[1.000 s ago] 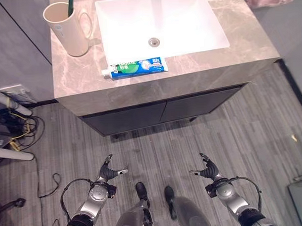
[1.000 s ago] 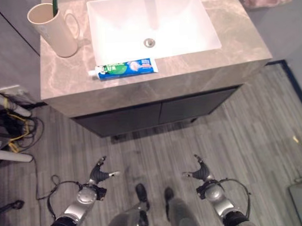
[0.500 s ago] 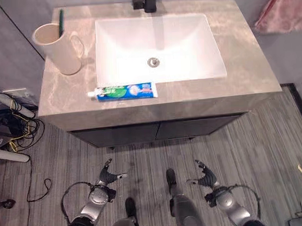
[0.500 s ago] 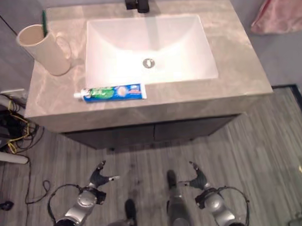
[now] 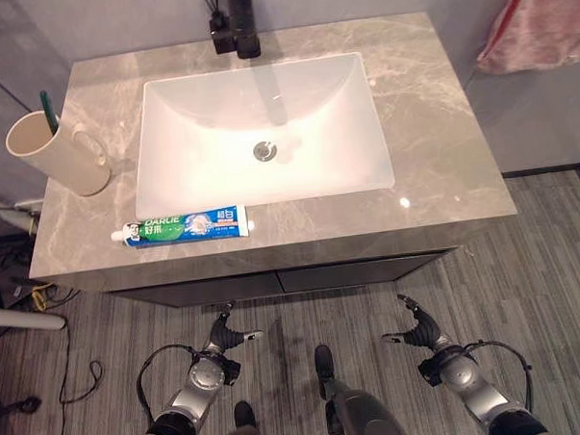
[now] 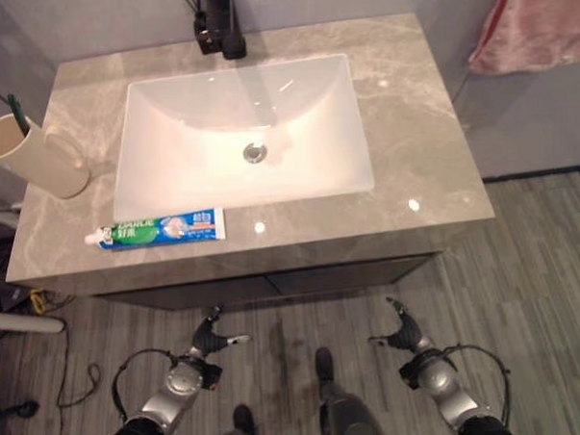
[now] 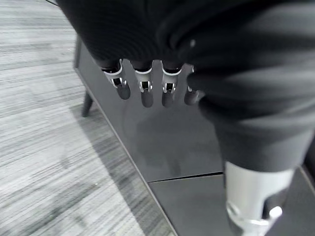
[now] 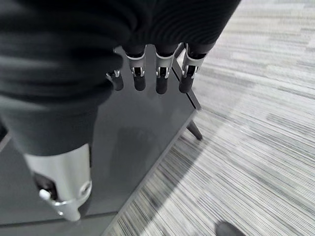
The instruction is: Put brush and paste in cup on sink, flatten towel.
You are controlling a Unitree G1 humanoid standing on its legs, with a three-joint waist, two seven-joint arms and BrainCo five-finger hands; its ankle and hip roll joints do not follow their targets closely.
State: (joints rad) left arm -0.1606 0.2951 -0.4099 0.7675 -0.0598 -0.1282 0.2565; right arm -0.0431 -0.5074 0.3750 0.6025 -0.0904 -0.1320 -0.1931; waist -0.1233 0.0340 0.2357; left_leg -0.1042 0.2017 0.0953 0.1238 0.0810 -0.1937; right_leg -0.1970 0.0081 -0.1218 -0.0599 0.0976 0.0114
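Left hand (image 5: 221, 338) and right hand (image 5: 417, 328) hang low over the floor, near side of the vanity cabinet (image 5: 274, 281), fingers relaxed and spread, nothing held. Wrist views agree: fingers (image 7: 142, 88) loose, pointing at the dark cabinet front. Reads as an approach pose, arms down while the body squares up to the counter.

Toothpaste (image 5: 183, 225) lies flat on the countertop (image 5: 440, 124) along the near edge, left of centre, just in front of the sink basin (image 5: 260, 132); cap points left. Easy reach for the left hand, probably the next pick.

Cup (image 5: 54, 154) stands upright at the far left, handle towards the basin, green brush (image 5: 47, 101) already in it. So brush step looks done, paste not.

Faucet (image 5: 235, 25) at the far edge. Pink towel (image 5: 532, 24) hangs far right, off the counter, untouched.
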